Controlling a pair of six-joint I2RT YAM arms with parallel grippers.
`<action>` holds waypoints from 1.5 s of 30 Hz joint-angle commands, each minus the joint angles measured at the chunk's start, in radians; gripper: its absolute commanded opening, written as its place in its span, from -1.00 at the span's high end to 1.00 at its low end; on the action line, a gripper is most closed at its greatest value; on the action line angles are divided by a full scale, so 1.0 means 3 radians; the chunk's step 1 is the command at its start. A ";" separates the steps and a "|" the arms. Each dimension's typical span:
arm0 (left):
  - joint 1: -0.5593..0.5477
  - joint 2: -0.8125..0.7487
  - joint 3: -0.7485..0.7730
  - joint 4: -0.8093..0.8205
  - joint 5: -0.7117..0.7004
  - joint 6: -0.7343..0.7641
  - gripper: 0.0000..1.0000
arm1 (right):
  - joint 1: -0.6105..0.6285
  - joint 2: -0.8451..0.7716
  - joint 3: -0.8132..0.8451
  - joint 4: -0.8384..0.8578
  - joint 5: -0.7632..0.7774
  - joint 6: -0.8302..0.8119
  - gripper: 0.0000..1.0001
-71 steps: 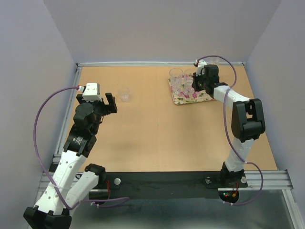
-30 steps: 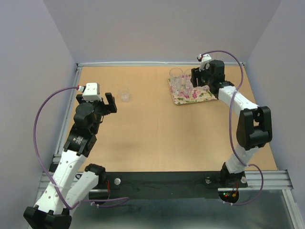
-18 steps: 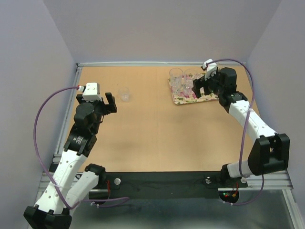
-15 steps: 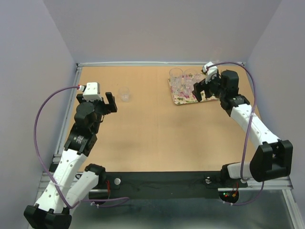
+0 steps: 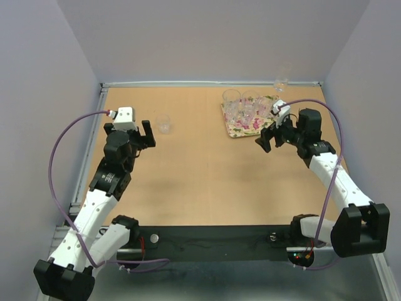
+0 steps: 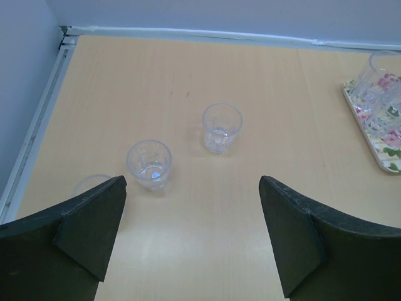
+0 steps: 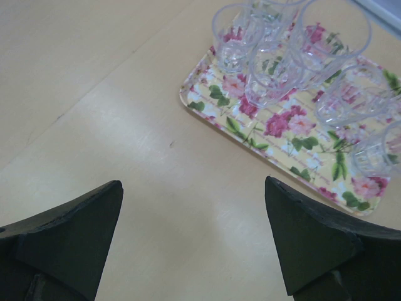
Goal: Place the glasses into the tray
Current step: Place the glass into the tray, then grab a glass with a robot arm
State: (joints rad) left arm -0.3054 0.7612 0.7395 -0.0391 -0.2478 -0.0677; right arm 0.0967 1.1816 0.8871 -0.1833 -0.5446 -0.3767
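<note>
Pale wooden surface (image 5: 207,182) carries small clear tumblers (image 6: 222,127) loose ahead of the left end effector (image 6: 191,183); more stand on the flowered cream rectangular tray (image 7: 216,106). It and the right end effector (image 7: 192,185) gape wide, empty. Light, slick, breakable glass probably wants a gentle pinch across the wall.

Clear glasses (image 7: 272,69) upright on floral tray (image 7: 276,141); three glasses (image 6: 222,127) well apart.

Four glasses (image 6: 222,127) stand loose, about six more on one tray (image 7: 276,135).

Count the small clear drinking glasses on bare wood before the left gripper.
3 glasses: one centre, one nearer left, one half hidden behind a finger; others may be hidden.
</note>
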 commanded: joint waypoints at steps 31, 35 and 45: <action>0.1611 0.1630 0.0578 -0.0570 0.0268 -0.1758 -0.85 | -0.0082 -0.0247 -0.0140 0.0120 -0.0414 0.0100 -0.98; 0.1800 0.1579 0.0429 -0.0519 0.0442 -0.1937 -0.69 | -0.0082 -0.0242 -0.0140 0.0125 -0.0414 0.0090 -0.98; 0.2035 0.1783 0.0266 -0.0396 0.0811 -0.2009 -0.35 | -0.0082 -0.0237 -0.0135 0.0125 -0.0384 0.0090 -0.98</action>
State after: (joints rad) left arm 0.2974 1.2785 0.8261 -0.1852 -0.0555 -0.6559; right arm 0.0776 1.1191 0.8528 -0.1802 -0.6544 -0.3447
